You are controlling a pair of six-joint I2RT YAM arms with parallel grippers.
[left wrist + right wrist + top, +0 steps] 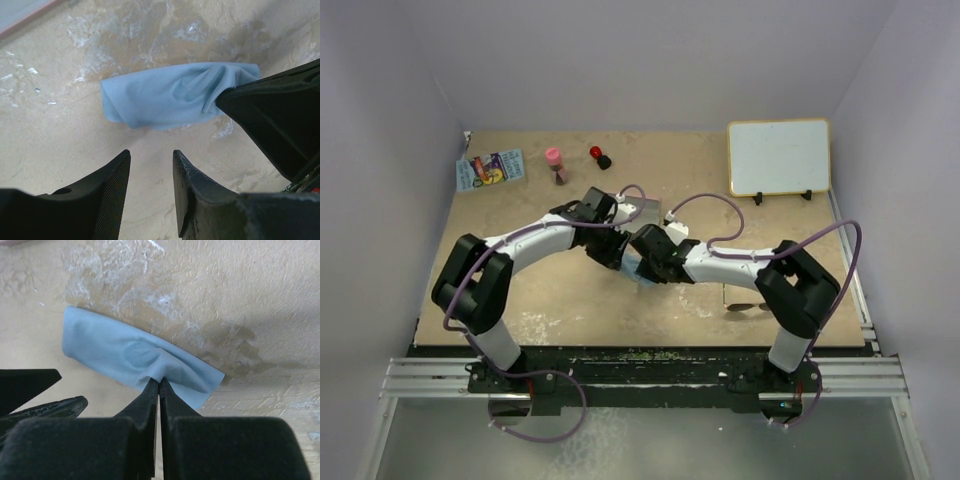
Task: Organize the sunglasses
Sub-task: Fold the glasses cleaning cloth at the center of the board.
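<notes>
Top external, sunglasses (748, 306) well apart from right claw (159, 381) pinching cloth (115, 352), left claw (151, 156) parted, empty

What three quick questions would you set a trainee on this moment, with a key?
1. True or false: the right tool is shut on the blue cloth.
2. The left tool is: A) open, just short of the cloth; B) shut on the cloth; C) shut on nothing.
3. In the top view, which arm's base do the sunglasses lie nearer?
Key: 1 true; 2 A; 3 the right arm's.
</notes>
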